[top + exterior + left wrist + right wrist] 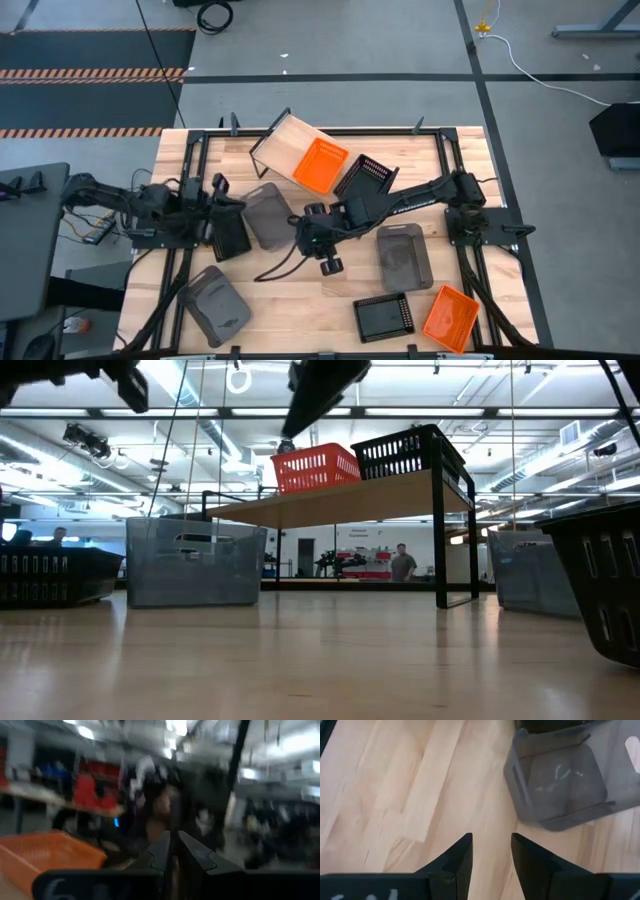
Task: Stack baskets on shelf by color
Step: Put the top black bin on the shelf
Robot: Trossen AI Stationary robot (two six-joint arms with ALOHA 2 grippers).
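Baskets: eight on view. Orange basket [321, 165] and black slotted basket [367, 177] set side by side on the shelf [283, 141], which sits beyond the right pincer [318, 243] on the far part of the surface [290, 295]; likely placed there as first members of colour stacks. Grey basket [266, 213] on the surface just beside the right pincer, toward the left arm; probably next candidate. Second grey basket [404, 256] on the other side of it, near. Third grey basket [214, 303], second black basket [384, 317] and second orange basket [450, 317] along the near edge, well apart from either pincer, awaiting sorting. Right pincer released, empty, hanging over bare wood. Left pincer [222, 232] high above a third black basket [229, 232]; shut, empty.
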